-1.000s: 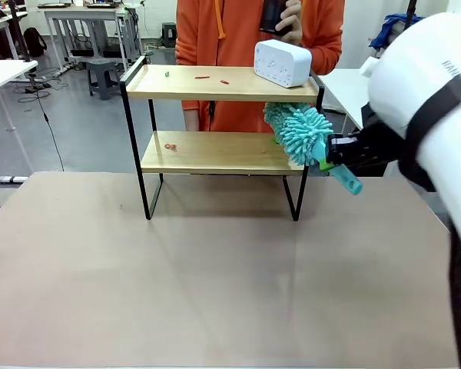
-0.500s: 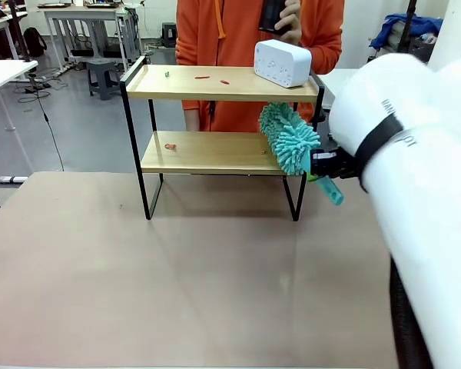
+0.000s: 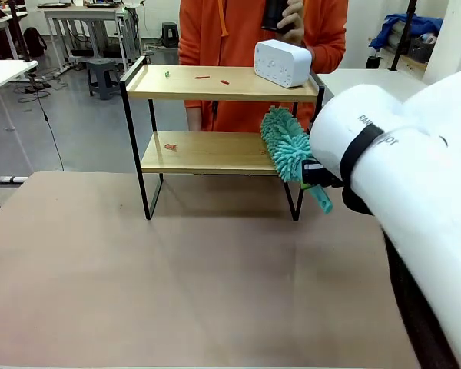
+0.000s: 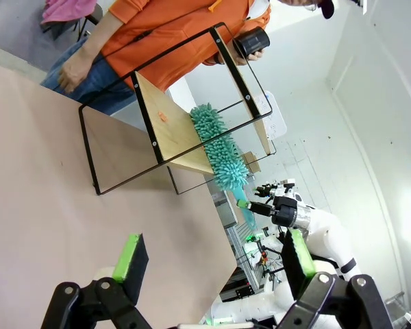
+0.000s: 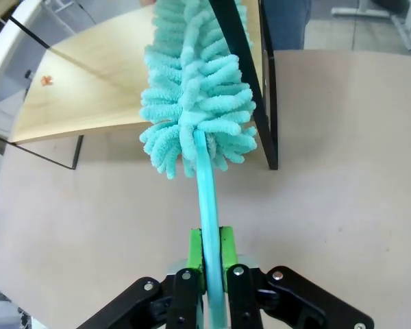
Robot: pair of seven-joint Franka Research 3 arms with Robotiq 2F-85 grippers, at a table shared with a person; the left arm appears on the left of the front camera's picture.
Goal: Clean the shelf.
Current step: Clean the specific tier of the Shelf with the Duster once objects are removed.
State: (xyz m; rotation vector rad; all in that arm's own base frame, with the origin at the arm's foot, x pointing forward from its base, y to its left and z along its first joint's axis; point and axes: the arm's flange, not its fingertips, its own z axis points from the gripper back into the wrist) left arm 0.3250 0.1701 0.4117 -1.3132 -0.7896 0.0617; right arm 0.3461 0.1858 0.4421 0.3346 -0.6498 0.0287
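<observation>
right hand: I have it clamped on the duster handle so the head reaches ahead over the lower board of the shelf, crumbs beyond | left hand: wide open, empty, parked clear

In the front view the right arm covers the spot where the duster is gripped, and also the right side of the tabletop. The duster's fluffy head hides the right end of the lower board of the shelf. The red bits on that board and the specks on the upper one are too small to identify. The top edge cuts off the person above the chest and the dark object they hold. In the right wrist view the duster's tip runs off the top edge.
</observation>
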